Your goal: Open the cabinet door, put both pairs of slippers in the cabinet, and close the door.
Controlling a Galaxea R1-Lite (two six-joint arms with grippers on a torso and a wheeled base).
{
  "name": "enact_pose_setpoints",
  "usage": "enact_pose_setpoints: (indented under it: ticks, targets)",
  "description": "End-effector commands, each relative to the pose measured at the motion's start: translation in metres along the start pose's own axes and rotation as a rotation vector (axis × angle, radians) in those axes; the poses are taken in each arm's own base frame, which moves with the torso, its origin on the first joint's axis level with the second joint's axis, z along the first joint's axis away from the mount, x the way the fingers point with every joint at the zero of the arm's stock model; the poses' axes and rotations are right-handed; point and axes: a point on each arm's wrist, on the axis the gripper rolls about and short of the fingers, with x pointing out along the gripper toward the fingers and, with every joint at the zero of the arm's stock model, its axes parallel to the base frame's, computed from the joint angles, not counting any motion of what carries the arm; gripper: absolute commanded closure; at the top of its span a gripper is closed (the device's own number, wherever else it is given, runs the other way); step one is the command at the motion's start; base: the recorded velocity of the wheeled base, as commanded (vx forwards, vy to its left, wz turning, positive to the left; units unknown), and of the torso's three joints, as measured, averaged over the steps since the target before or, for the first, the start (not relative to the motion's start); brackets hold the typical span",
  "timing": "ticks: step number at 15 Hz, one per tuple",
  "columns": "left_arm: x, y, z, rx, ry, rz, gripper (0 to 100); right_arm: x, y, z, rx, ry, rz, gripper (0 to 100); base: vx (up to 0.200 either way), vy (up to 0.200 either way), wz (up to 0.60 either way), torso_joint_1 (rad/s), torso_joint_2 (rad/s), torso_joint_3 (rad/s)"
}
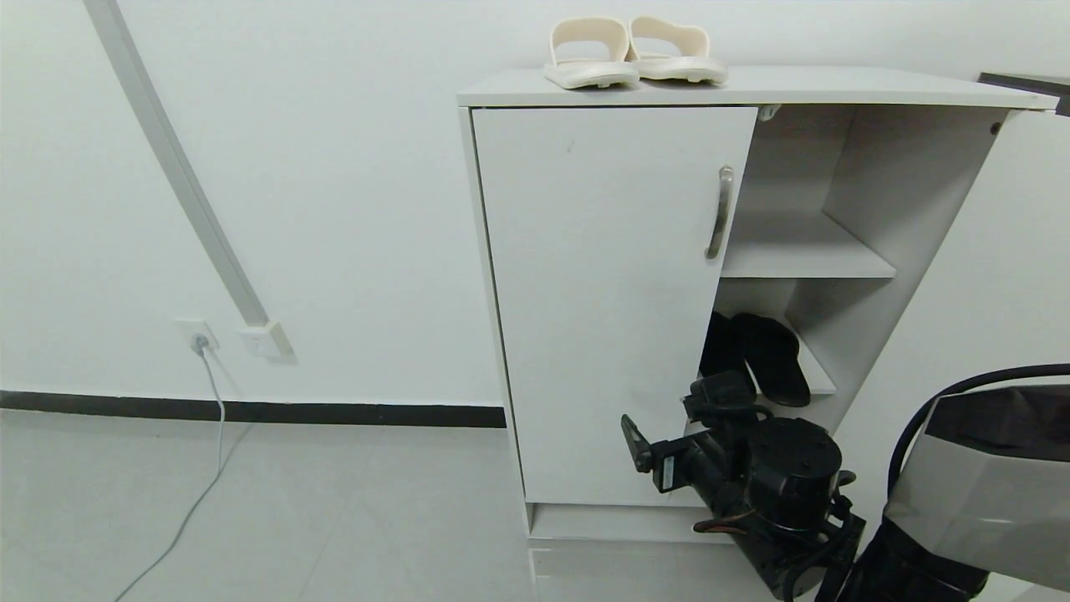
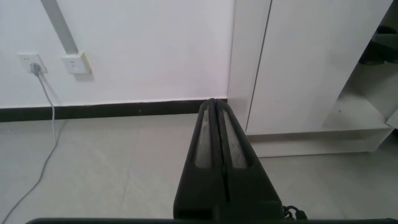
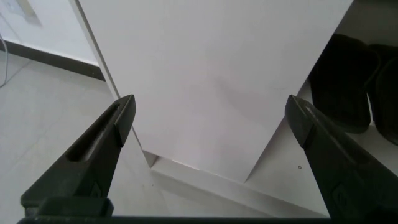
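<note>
Cabinet [image 1: 836, 88]: one shut door [image 1: 602, 301], one open door [image 1: 986, 276].
Two black slippers [image 1: 773, 359] are noted on its lower shelf [image 1: 823, 382], two beige slippers [image 1: 589, 63] on its top. The right tool [image 3: 209, 109] is held wide open and empty before the shut door; the left tool [image 2: 213, 109] is pressed closed, empty.

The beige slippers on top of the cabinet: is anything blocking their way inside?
Nothing visible blocks the beige slippers. The right door is swung open, the upper shelf shows, and the black slippers lie on the lower shelf beneath it.
</note>
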Motion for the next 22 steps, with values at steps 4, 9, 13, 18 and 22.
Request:
enact_pose_setpoints:
  ticks: [4,9,13,18,22]
  targets:
    - [0.0001,0.0000,0.0000,0.002,0.001,0.000,100,-0.0001,0.0011,-0.0012,-0.002,0.004,0.003,0,0.000,0.000,0.00,0.002,-0.12,-0.202]
    - [0.0001,0.0000,0.0000,0.000,0.001,0.000,100,-0.0005,0.0015,-0.0018,-0.006,0.008,0.004,0,0.000,0.000,0.00,0.055,-0.47,-0.366]
    - [0.0001,0.0000,0.0000,0.000,0.001,0.000,100,-0.0006,0.0020,-0.0026,-0.006,0.012,0.006,0,0.000,0.000,0.00,0.123,-0.47,-0.351]
    - [0.0001,0.0000,0.0000,0.000,0.001,0.000,100,-0.0010,0.0029,-0.0025,-0.006,0.011,0.009,0,0.000,0.000,0.00,0.155,-0.47,-0.324]
    - [0.0001,0.0000,0.0000,0.000,0.001,0.000,100,-0.0012,0.0028,-0.0027,-0.007,0.012,0.009,0,0.000,0.000,0.00,0.187,-0.50,-0.312]
